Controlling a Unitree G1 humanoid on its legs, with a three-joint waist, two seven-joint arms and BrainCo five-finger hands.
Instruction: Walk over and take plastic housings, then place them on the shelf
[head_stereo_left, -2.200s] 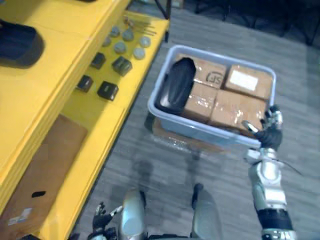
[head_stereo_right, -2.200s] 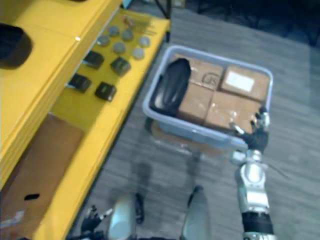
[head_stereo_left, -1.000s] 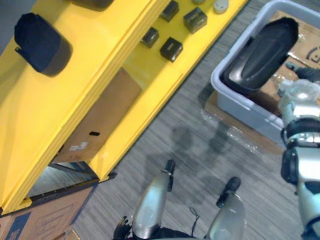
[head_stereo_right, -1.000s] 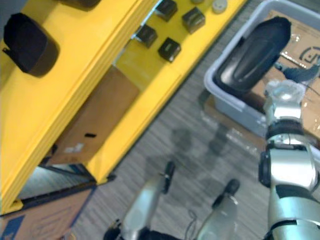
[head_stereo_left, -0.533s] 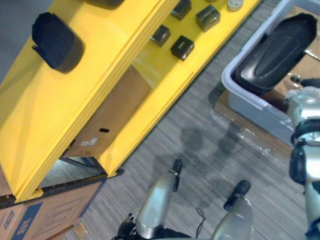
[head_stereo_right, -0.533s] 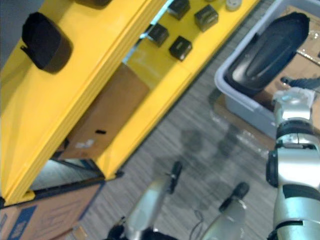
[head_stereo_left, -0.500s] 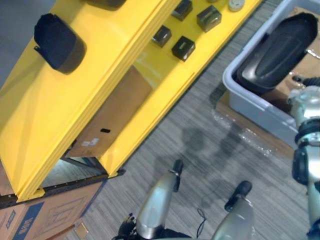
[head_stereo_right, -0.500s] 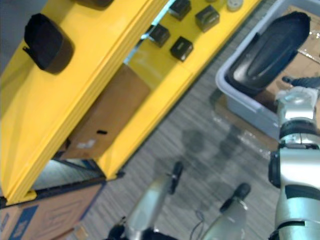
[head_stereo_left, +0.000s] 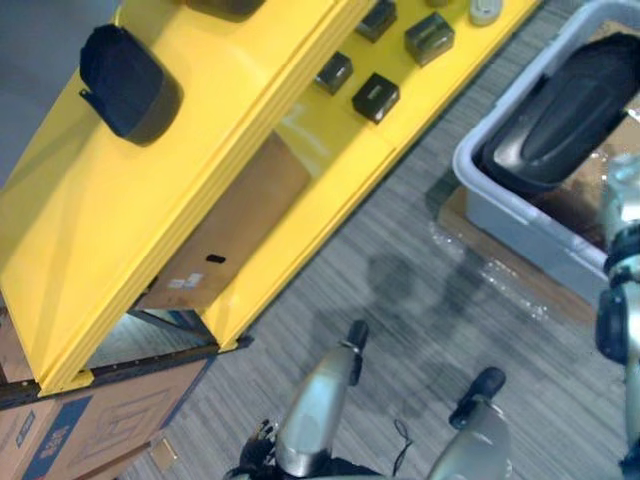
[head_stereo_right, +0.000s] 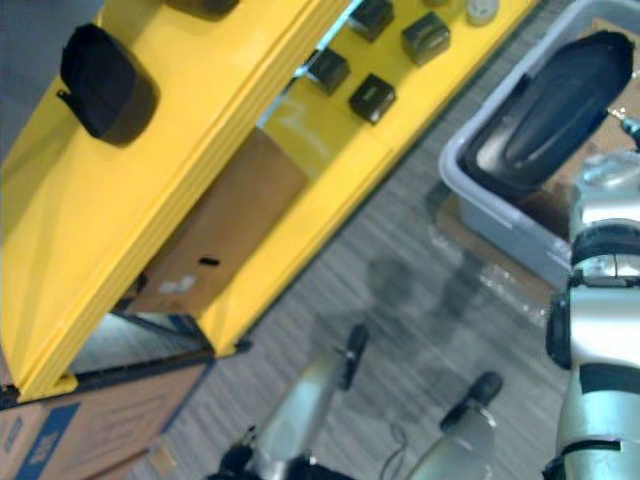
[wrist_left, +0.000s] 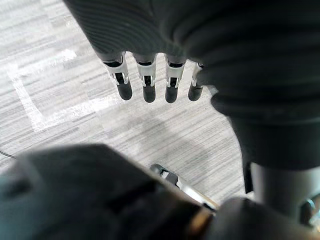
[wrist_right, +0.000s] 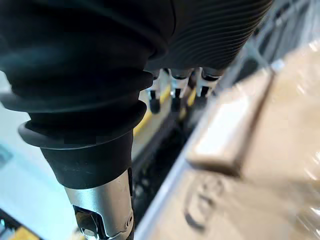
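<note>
- The fingers (wrist_right: 174, 97) of the right hand (wrist_right: 210, 30) are seen stretched out and a little relaxed, and nothing is held by them.
- Just past these fingers the brown cardboard boxes (wrist_right: 260, 145) are seen; no contact with them can be made out.
- The fingers (wrist_left: 146, 82) of the left hand (wrist_left: 140, 25) are hung straight down in a row, not curled, and nothing is gripped; only the grey floor (head_stereo_left: 400, 300) is found under them.
- In the eye views the left hand is seen low beside the robot, well apart from the task's things.
- A long black housing (head_stereo_left: 560, 110) is laid tilted inside the grey bin (head_stereo_left: 520, 228), resting along its side nearest the shelf, untouched by either hand.
- The bin is placed on the floor, near the yellow shelf (head_stereo_left: 200, 150).
- A rounded black housing (head_stereo_left: 128, 82) is already set on the top level of the shelf.
- On a lower level several small black parts (head_stereo_left: 375, 97) are laid out, apart from each other.
- A flat sheet of cardboard (head_stereo_left: 235, 230) is kept under the top level.
</note>
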